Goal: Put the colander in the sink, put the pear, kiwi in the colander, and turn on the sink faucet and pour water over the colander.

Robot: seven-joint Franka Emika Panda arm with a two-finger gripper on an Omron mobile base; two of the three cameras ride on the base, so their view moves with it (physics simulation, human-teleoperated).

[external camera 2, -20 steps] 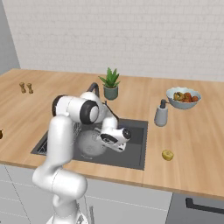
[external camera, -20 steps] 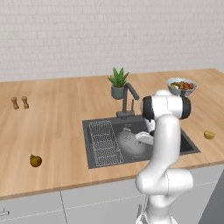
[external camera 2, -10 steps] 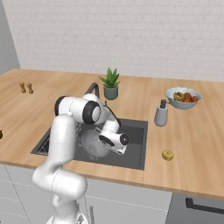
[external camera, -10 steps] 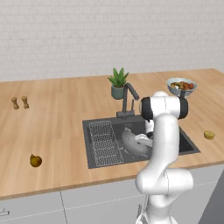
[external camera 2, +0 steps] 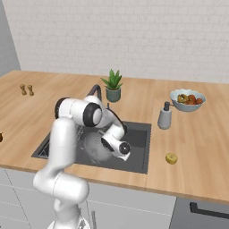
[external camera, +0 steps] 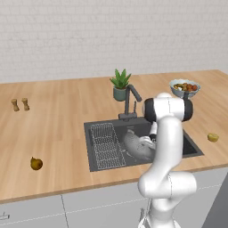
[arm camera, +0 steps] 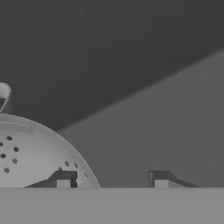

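Note:
The grey holed colander (external camera: 135, 147) (external camera 2: 95, 146) lies in the dark sink (external camera: 189, 145) (external camera 2: 139, 133), beside the wire rack (external camera: 106, 145). My gripper (arm camera: 112, 180) (external camera 2: 112, 150) is low in the basin at the colander's (arm camera: 26, 153) rim, open; one fingertip (arm camera: 64, 179) is inside the rim and the other outside, with a clear gap. The dark faucet (external camera: 130, 100) (external camera 2: 95, 91) stands behind the sink with no water running. The golden-brown pear (external camera: 36, 163) rests on the counter far left of the sink. On the counter to the sink's right lies the yellowish kiwi (external camera: 213, 137) (external camera 2: 171, 158).
A pale bowl of mixed fruit (external camera: 184, 87) (external camera 2: 188, 99) sits at the back right. A potted plant (external camera: 120, 84) (external camera 2: 112, 85) stands just behind the faucet, a soap dispenser (external camera 2: 164, 116) by the sink's right corner. Two small shakers (external camera: 20, 104) (external camera 2: 26, 89) stand far left.
My gripper has opened and let go of the colander's rim; the colander has settled a little lower in the sink. The arm has barely moved.

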